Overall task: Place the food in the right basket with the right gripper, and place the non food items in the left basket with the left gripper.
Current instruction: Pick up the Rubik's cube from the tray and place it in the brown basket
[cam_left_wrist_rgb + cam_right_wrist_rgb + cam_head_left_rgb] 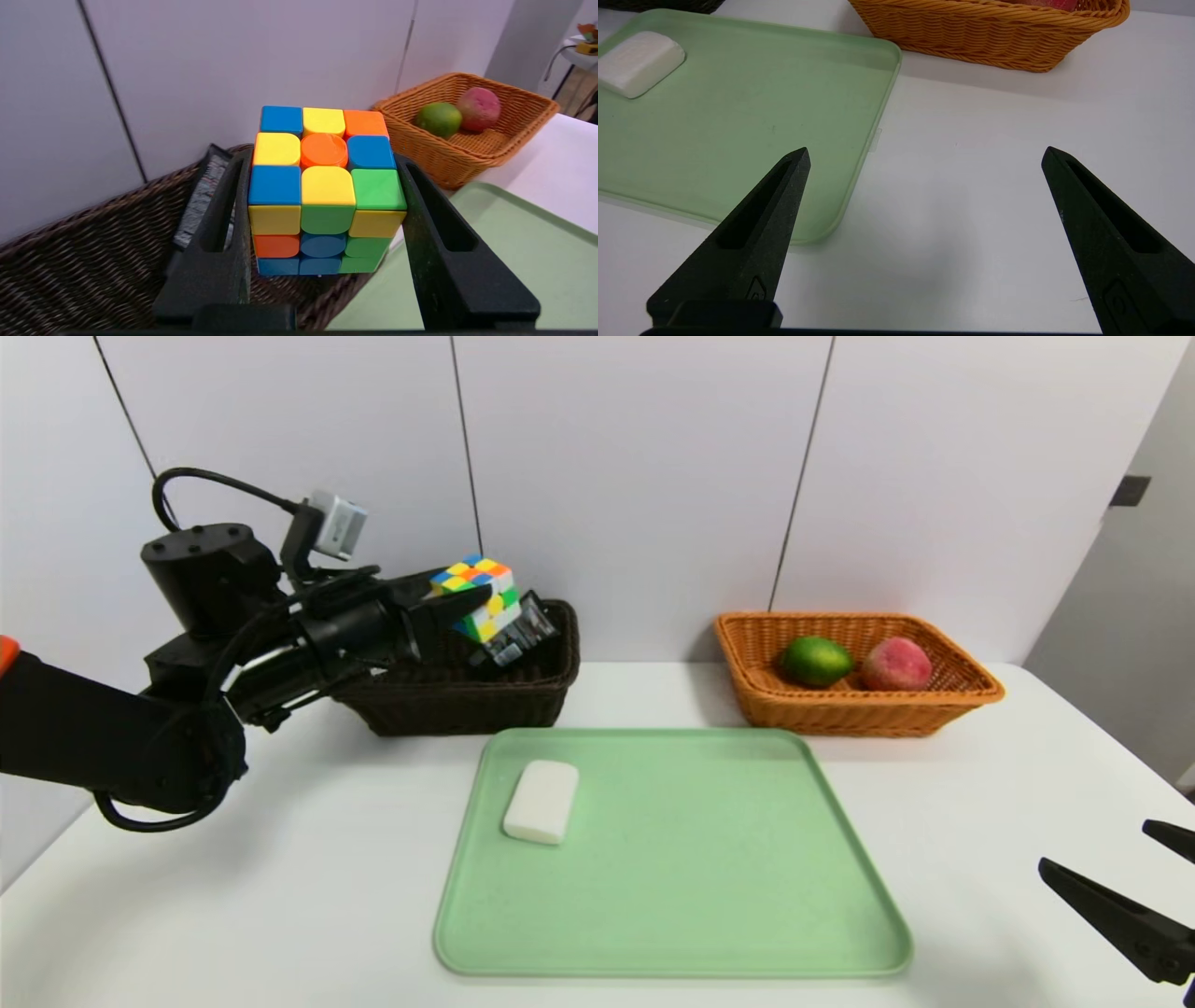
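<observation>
Rubik's-type puzzle cube, multicoloured plastic with rounded tiles, sits clamped between the two black fingers of my left gripper, in the upper left of the head frame. The jaws stand at medium width, one flat on each side face of the cube. In the left wrist view the cube fills the centre of the frame, square to the fingers.

Governing relation: the cube hangs in the air over the dark brown woven wicker basket, just above the end of it nearer the frame centre. Inside the basket, a dark boxy item leans just below and beside the cube; I cannot identify it. I judge that release should follow once the cube is fully within the rim.

My right gripper rests parked at the lower right, its jaws spread wide and empty.

A white rounded soap-like bar lies on the pale green plastic tray, left of centre, nearer my left arm.
</observation>
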{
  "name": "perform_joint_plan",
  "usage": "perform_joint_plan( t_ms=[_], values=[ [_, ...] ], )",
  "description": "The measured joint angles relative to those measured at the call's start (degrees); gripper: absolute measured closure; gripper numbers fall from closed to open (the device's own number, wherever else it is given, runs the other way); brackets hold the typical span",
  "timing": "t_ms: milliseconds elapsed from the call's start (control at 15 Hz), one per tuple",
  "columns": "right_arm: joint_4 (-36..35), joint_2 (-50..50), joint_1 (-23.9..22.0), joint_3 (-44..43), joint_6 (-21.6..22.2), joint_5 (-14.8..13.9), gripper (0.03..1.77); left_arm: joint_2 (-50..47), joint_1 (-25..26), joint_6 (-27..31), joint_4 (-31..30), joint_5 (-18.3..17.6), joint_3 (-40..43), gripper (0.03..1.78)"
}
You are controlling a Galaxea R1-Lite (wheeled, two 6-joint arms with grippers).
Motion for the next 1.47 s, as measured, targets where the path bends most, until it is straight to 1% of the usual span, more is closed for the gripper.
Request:
perform_joint_plan(
  t_ms=[133, 200, 400, 533, 600, 867, 1067, 1267, 1400, 1467],
  values=[
    [0.09, -0.04, 0.15, 0.02, -0.09, -0.02, 0.09, 0.37, 2.94, 0.16, 1.68, -2.06, -1.9, 0.9],
    [0.07, -0.04, 0.2, 0.02, -0.11, 0.0, 0.09, 0.79, 4.1, 0.22, 2.47, -2.47, -2.84, 0.9],
    [0.4, -0.41, 0.26, 0.05, -0.13, 0.0, 0.09, 2.54, 6.89, 0.77, 4.49, -2.72, -5.24, 0.9],
    [0.49, -0.69, 0.28, 0.11, -0.07, -0.05, 0.09, 4.08, 8.77, 2.89, 6.3, -2.97, -6.62, 0.9],
    [0.52, -0.83, 0.3, 0.11, -0.07, -0.06, 0.09, 4.77, 9.69, 4.18, 8.37, -3.0, -7.41, 0.9],
    [0.52, -1.27, 0.26, 0.55, -0.05, -0.09, 0.09, 6.21, 11.95, 7.98, 20.92, -2.84, -13.04, 0.9],
    [0.6, -1.94, 0.28, 1.26, -0.02, -0.11, 0.09, 6.78, 12.5, 11.09, 32.91, -2.83, -18.93, 0.9],
    [0.71, -2.82, 0.26, 1.67, -0.05, -0.17, 0.09, 8.27, 12.63, 12.91, 44.0, -2.86, -27.82, 0.9],
    [0.72, -3.3, 0.23, 1.89, 0.04, -0.22, 0.09, 10.53, 12.61, 16.58, 50.69, -2.83, -33.66, 0.9],
    [0.71, -3.47, 0.23, 1.93, 0.06, -0.22, 0.09, 11.76, 12.58, 18.07, 53.11, -2.76, -35.67, 0.9]
  ],
)
